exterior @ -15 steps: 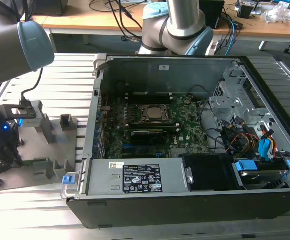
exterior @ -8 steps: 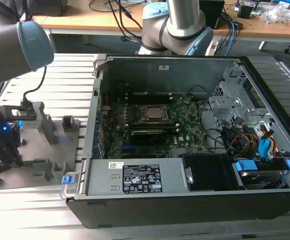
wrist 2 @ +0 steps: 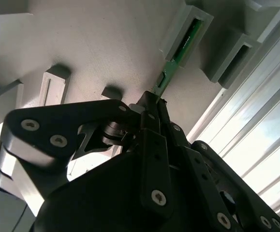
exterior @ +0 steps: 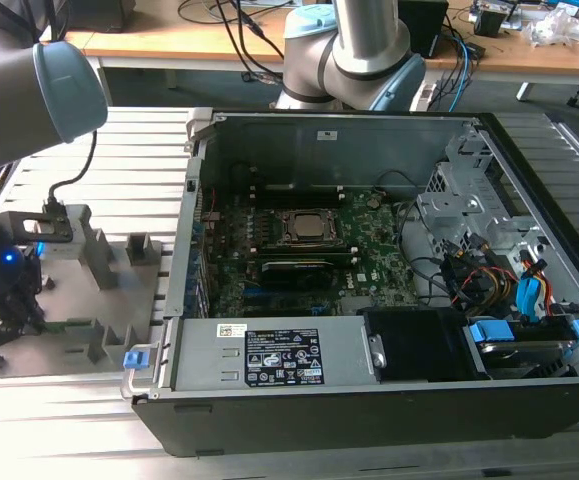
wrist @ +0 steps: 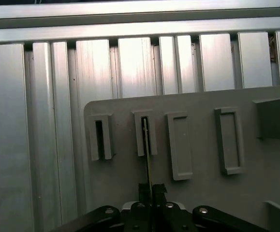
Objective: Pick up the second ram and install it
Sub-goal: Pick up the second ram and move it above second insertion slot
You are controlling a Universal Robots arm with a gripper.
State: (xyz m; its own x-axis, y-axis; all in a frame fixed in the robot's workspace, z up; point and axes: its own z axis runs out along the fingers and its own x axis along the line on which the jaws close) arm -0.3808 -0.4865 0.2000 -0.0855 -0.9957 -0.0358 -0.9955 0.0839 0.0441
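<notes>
The second ram [wrist 2: 174, 62] is a thin green board standing on edge, its far end sitting in a raised grey slot [wrist 2: 190, 24] of the holder plate [wrist 2: 106, 43]. In the first wrist view the second ram [wrist: 147, 145] appears edge-on as a thin line running from a slot [wrist: 145, 133] down to the fingers. My gripper [wrist 2: 153, 102] is shut on the stick's near end, its black fingers pressed on both flat sides. In the exterior view my gripper [exterior: 4, 300] hangs low over the grey holder plate [exterior: 99, 300] at that view's left.
An open computer case [exterior: 369, 420] lies to the exterior view's right of the holder plate, with its green motherboard [exterior: 369, 265], processor socket [exterior: 309, 228] and cables exposed. Other grey slots [wrist: 229, 140] stand beside the occupied one. Ribbed aluminium table surface [wrist: 33, 121] surrounds the plate.
</notes>
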